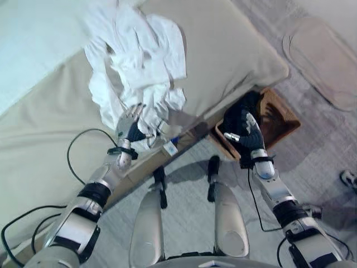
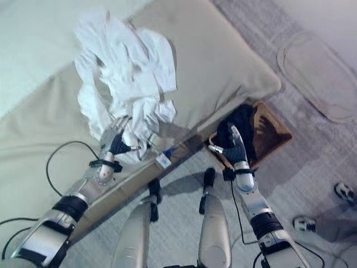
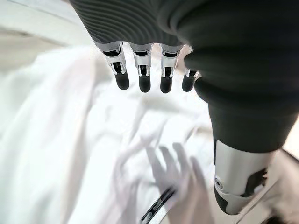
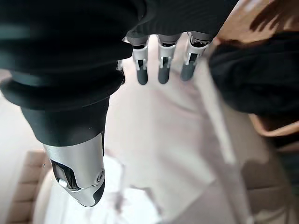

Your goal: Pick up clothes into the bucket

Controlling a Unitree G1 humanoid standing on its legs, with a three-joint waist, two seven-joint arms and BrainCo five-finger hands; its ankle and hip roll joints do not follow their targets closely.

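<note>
A crumpled white garment (image 1: 136, 64) lies on the beige bed (image 1: 50, 128), its lower end near the bed's edge. My left hand (image 1: 132, 129) hovers at that lower end with its fingers (image 3: 143, 77) straight, just above the white cloth (image 3: 70, 154), holding nothing. A brown woven basket (image 1: 279, 114) stands on the floor by the bed's corner with a dark garment (image 1: 241, 114) inside. My right hand (image 1: 249, 134) is above the basket's near side, fingers (image 4: 161, 70) straight and empty; the dark garment (image 4: 252, 79) lies beside them.
A beige cover lies over the bed's right end, above the basket. A pale oval mat (image 1: 323, 56) lies on the grey carpet at the far right. A person's shoe (image 1: 348, 178) stands at the right edge.
</note>
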